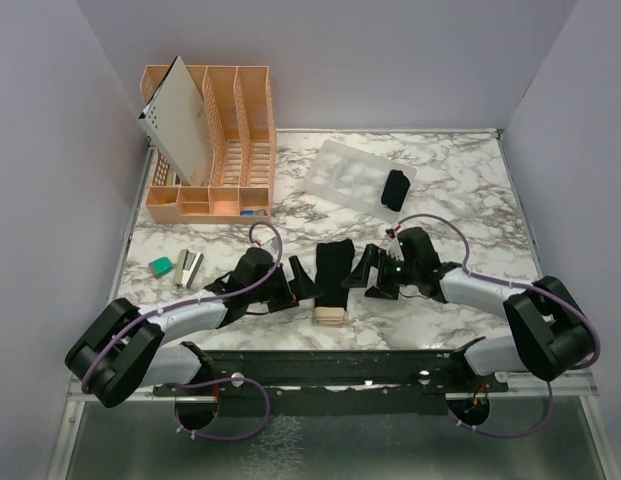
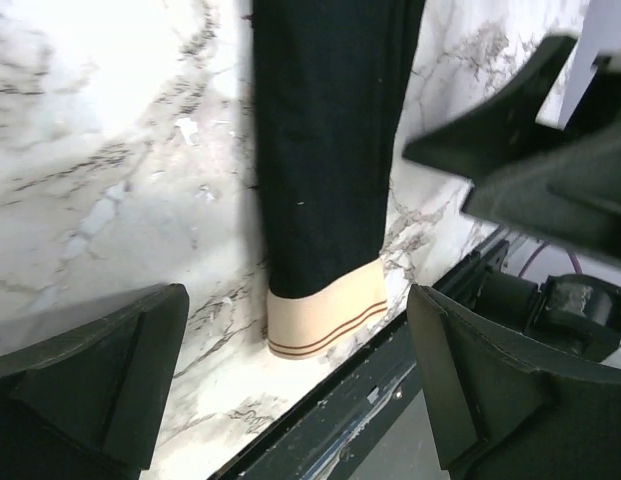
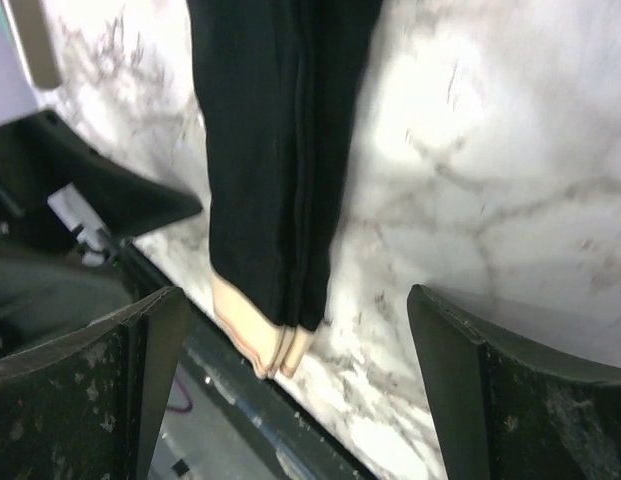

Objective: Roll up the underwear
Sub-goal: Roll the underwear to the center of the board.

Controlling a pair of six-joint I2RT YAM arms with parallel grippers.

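Black cloth: the folded underwear (image 1: 333, 280) lies flat as a long narrow strip on the marble table (image 1: 470, 200), between my two pincers.
Tan band: the waistband (image 1: 331, 316) is the strip's near end, just short of the black rail (image 1: 340, 365) at the table's edge; the left wrist view shows two thin brown stripes on it.
Folds: in the right wrist view the strip (image 3: 280, 150) shows lengthwise layers lying one on another.
My left pincer: the left gripper (image 1: 302, 283) sits just left of the strip, jaws spread wide, nothing between them. I cannot tell if a fingertip touches the cloth.
My right pincer: the right gripper (image 1: 368, 275) sits just right of the strip, also spread wide and holding nothing.
Second garment: the rolled underwear (image 1: 395, 190), a small black bundle, lies beyond the strip and to its right, on the right end of a pale tray (image 1: 345, 172).
Organizer: an orange desk organizer (image 1: 235, 140) stands beyond the strip, to its left, with a white perforated board (image 1: 180, 120) leaning in it.
Small items: a stapler (image 1: 190, 268) and a green block (image 1: 162, 265) lie well left of the strip.
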